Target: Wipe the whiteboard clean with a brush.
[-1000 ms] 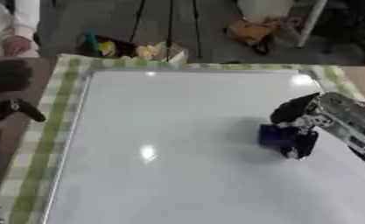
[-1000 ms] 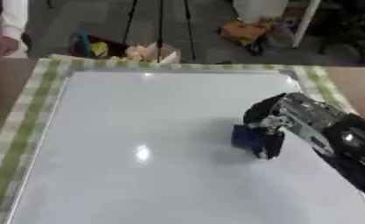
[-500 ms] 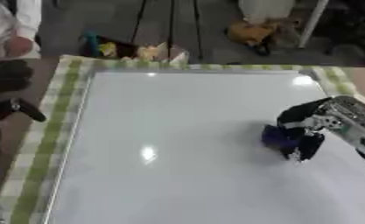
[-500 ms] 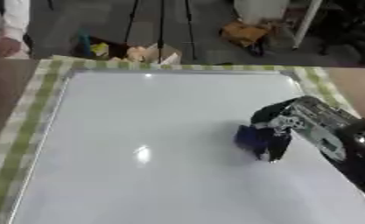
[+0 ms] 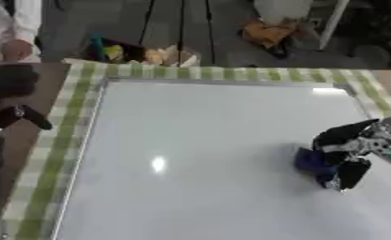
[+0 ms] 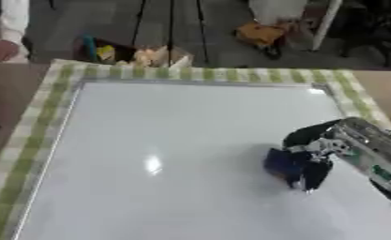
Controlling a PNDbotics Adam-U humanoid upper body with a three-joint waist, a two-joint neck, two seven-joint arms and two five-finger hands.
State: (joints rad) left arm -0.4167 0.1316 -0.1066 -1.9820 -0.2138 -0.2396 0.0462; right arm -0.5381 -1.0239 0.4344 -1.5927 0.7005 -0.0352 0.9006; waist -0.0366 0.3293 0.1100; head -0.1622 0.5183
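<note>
**Right hand holds the blue brush on the board's right side**

A large rectangular whiteboard [image 5: 198,154] with a thin silvery metal frame lies flat on the surface, its glossy white face smooth and unmarked as far as can be seen, with one small bright glare spot left of centre. Under it a green-and-white checked cloth [image 5: 63,140] shows as a soft border along the far and left edges, over a brown surface [image 6: 14,93].

The dark blue, blocky brush [image 6: 282,164] rests against the board on its right side, somewhat nearer than the middle. Its shape is compact and roughly rectangular; its material and finer texture cannot be made out.

The robot's right hand [image 6: 313,157], black with silver and pale parts, comes in from the right edge. Its fingers are curled round the brush, one dark finger above it and another pointing down just beside it, with the tips close to or on the board.

The robot's left hand [image 5: 18,117] shows as a dark shape at the left edge, off the board above the brown surface; whether its fingers are spread or curled cannot be told
</note>
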